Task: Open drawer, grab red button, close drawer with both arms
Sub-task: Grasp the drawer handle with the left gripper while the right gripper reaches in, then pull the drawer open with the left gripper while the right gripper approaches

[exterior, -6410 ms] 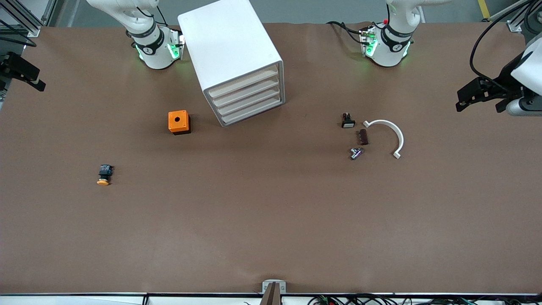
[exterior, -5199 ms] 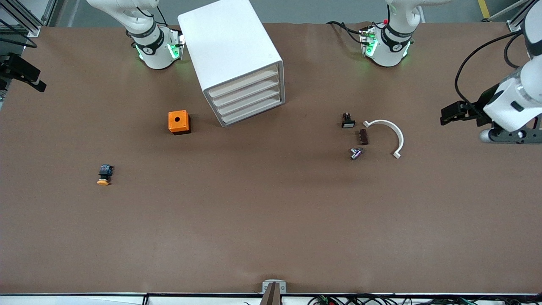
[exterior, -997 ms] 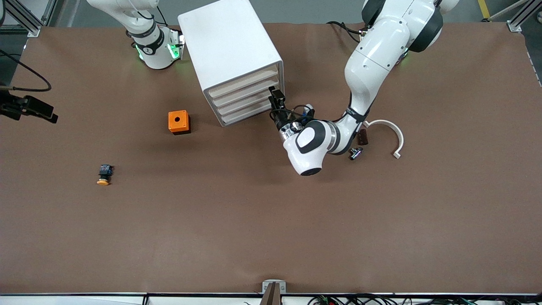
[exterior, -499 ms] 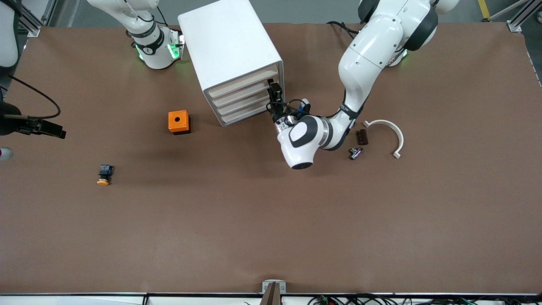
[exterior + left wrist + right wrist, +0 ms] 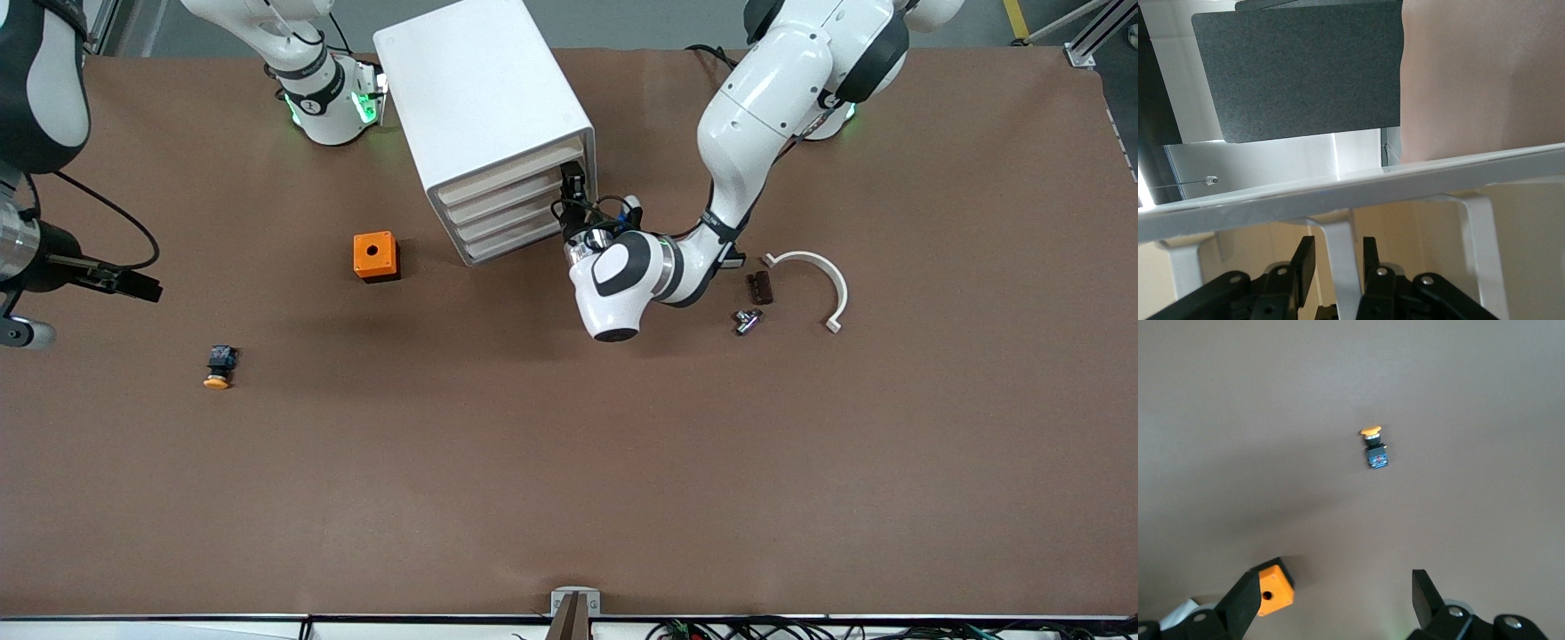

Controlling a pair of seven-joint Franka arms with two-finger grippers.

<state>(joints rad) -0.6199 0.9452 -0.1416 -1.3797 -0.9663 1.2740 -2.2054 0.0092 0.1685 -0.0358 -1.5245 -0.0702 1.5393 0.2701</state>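
White cabinet (image 5: 484, 107) near the table's robot-side edge, all drawers shut; the red button not seen anywhere. Left gripper (image 5: 1338, 267) at the top drawer (image 5: 511, 173), fingers (image 5: 1303, 263) narrowly parted astride its handle tab (image 5: 1338, 257), not clamped. Right gripper (image 5: 1331, 600) spread wide, empty, over the right arm's end edge, above an orange-capped button (image 5: 1374, 448).

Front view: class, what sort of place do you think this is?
Probably a robotics lab bench: two arms fixed to a brown-covered table, the left gripper at a small white drawer cabinet, the right gripper over scattered test parts.
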